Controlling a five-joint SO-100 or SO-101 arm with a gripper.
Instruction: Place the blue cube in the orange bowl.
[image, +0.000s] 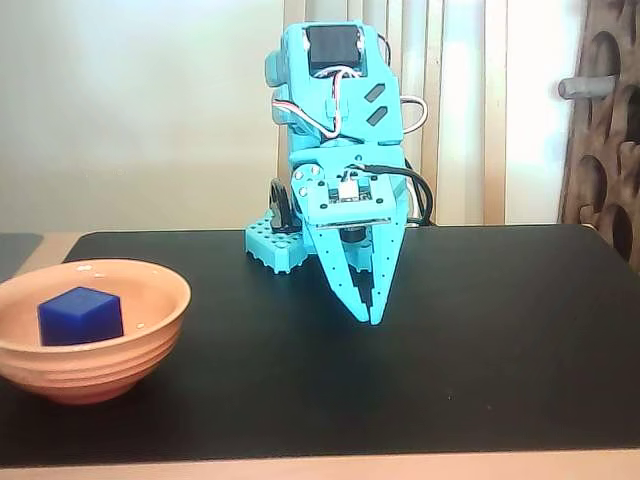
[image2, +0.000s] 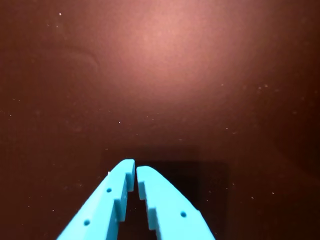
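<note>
Deep-blue against glossy peach, the blue cube (image: 80, 316) sat inside the orange bowl (image: 150, 320) at the left edge of the fixed view, on the black mat (image: 480, 340). My gripper (image: 369, 312) hung well apart from it near the middle of the mat, tips pointing down just above the surface. In the wrist view my turquoise fingers (image2: 165, 200) were closed tip to tip on nothing, with only bare dark mat beyond.

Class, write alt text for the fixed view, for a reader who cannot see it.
A blue cube sits inside an orange bowl at the left of a black table. A turquoise arm stands at the middle, its gripper pointing down with fingers shut and empty.
</note>
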